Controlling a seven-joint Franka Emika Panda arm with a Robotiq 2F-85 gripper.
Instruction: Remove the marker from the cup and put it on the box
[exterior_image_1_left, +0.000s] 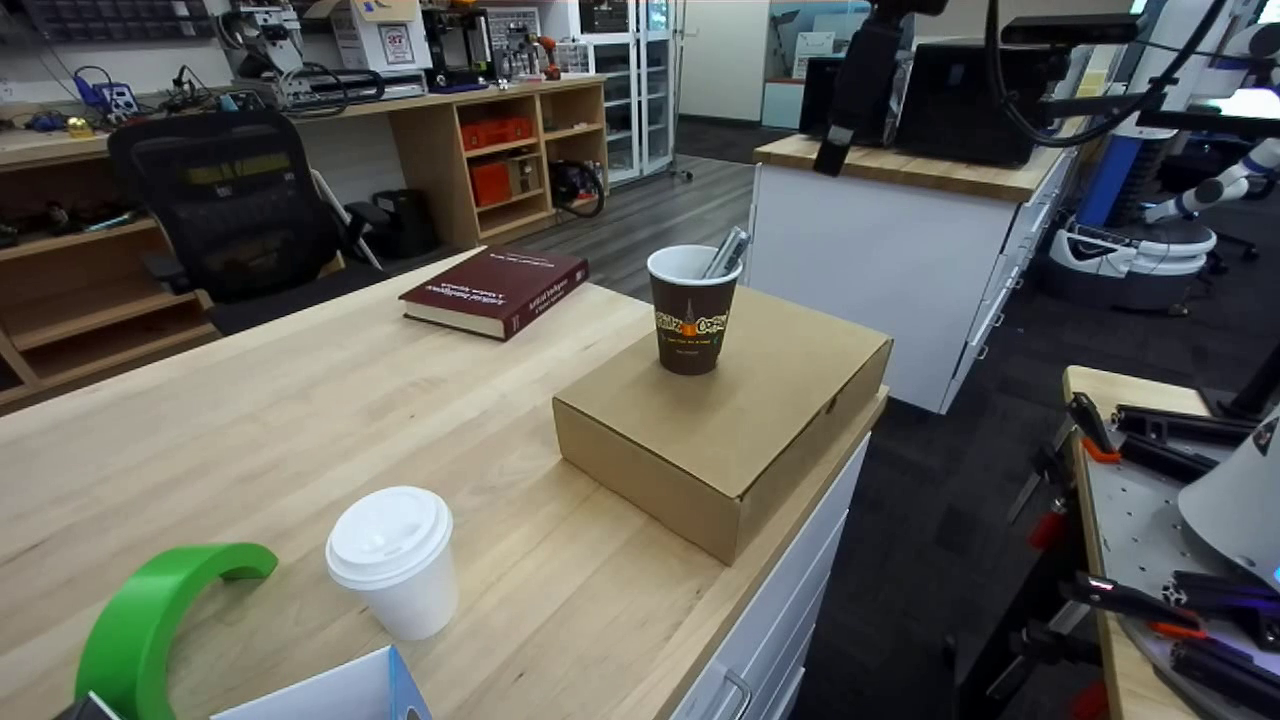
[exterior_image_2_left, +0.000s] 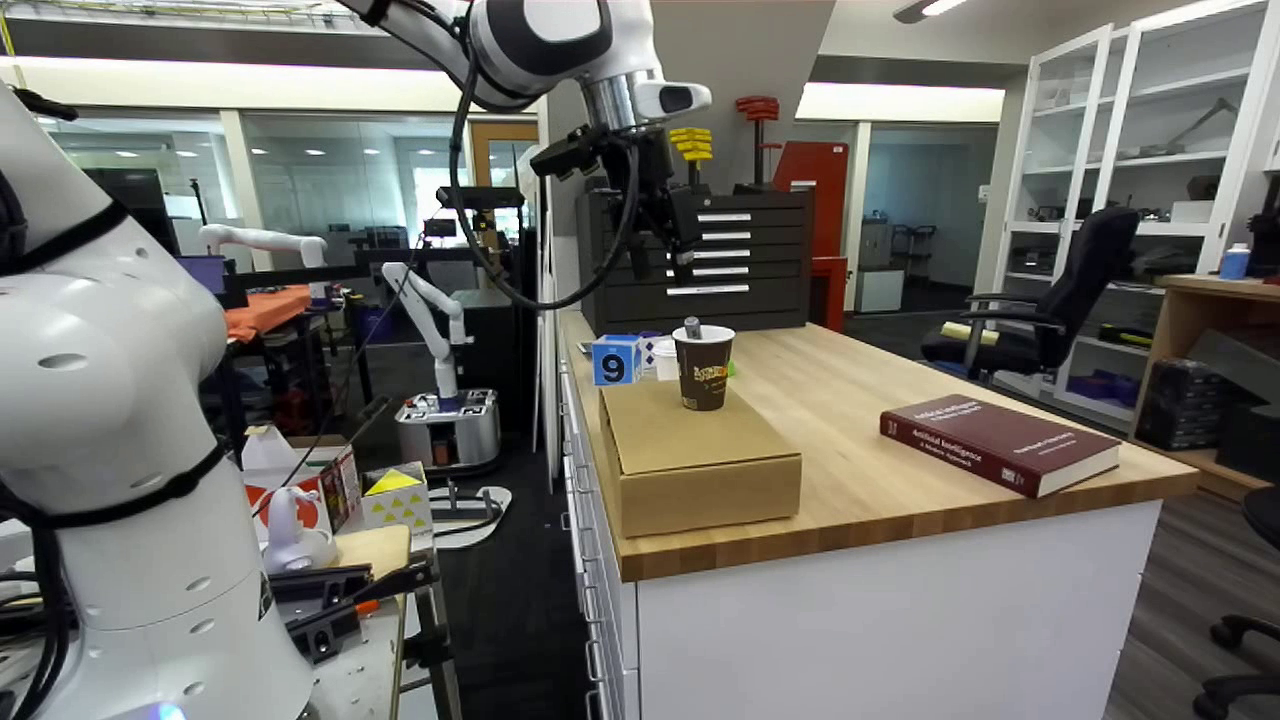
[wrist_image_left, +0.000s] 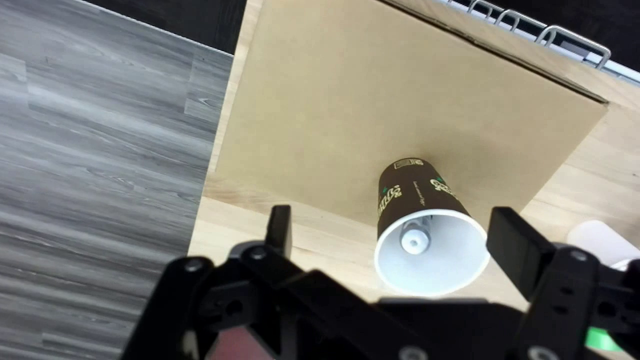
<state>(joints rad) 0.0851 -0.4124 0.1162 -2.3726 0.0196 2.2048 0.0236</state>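
The brown paper cup stands upright on the flat cardboard box. The cup and the box show in both exterior views. The marker looks grey and leans inside the cup, its end above the rim; it also shows in an exterior view. In the wrist view, the marker's round pale end sits inside the cup, against the wall nearer the box. My gripper is open and empty, above the cup. In the wrist view its fingers appear either side of the cup, apart from the marker.
A dark red book lies on the wooden table. A white lidded cup, a green arch and a blue-white number block are on it too. A black tool chest stands at the table's far end.
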